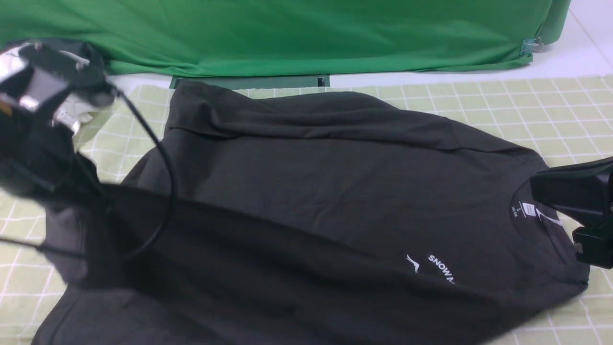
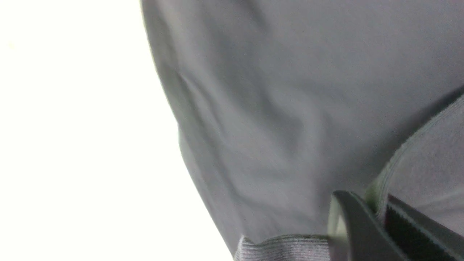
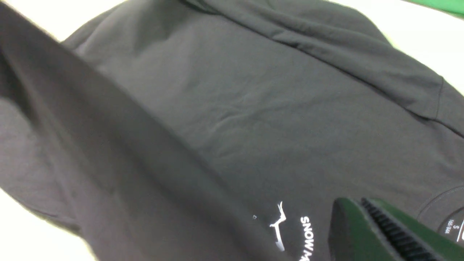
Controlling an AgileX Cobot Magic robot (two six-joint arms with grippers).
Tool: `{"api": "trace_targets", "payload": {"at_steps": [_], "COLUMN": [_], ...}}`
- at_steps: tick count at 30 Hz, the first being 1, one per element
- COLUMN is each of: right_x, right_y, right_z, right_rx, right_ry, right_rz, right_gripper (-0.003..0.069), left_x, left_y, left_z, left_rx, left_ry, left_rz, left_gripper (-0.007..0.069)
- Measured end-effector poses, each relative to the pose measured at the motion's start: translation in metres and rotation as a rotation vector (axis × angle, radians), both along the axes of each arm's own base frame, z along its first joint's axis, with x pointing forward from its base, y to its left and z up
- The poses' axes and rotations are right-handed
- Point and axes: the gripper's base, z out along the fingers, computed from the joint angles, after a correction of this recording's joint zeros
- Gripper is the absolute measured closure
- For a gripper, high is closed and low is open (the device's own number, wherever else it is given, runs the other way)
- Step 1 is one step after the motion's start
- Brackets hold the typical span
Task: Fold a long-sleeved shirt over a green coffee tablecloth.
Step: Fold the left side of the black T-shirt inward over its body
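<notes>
- My left gripper [image 2: 377, 214] is clamped shut on a hemmed edge of the long-sleeved shirt [image 1: 306, 191] and holds it up off the green coffee tablecloth [image 1: 527, 110]. A raised fold runs from there toward the chest print [image 1: 433, 266].
- The shirt lies lengthwise across the cloth, hem end at left, neck end at right. I judge the lifted edge must travel away from me, over the body.
- My right gripper [image 3: 353, 208] sits at the neck end, jaws together. I can't tell whether any cloth is pinched between them.
</notes>
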Motion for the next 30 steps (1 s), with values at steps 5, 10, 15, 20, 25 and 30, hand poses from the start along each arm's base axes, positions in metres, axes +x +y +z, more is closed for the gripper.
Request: {"api": "trace_targets", "payload": {"at_steps": [5, 10, 15, 20, 25, 30], "right_x": [0.000, 0.000, 0.000, 0.004, 0.011, 0.015], "right_y": [0.000, 0.000, 0.000, 0.003, 0.009, 0.012], "right_z": [0.000, 0.000, 0.000, -0.008, -0.027, -0.037], "right_rx": [0.002, 0.004, 0.005, -0.022, -0.108, -0.147], "right_ry": [0.000, 0.002, 0.006, 0.067, 0.220, 0.295], "right_rz": [0.000, -0.002, -0.004, -0.005, 0.005, 0.011], "right_gripper": [0.0620, 0.0619, 0.0613, 0.0610, 0.0605, 0.0594], "left_x": [0.026, 0.053, 0.071, 0.079, 0.082, 0.082], "left_y": [0.002, 0.007, 0.012, 0.012, 0.006, 0.005], "left_z": [-0.014, -0.043, -0.070, -0.077, -0.078, -0.078], "left_rx": [0.041, 0.118, 0.163, 0.138, 0.070, 0.067], "left_ry": [-0.029, -0.001, 0.027, 0.002, -0.018, -0.017], "left_rz": [-0.003, 0.004, 0.081, 0.134, 0.127, 0.114], "left_gripper": [0.0603, 0.0603, 0.0603, 0.0603, 0.0601, 0.0578]}}
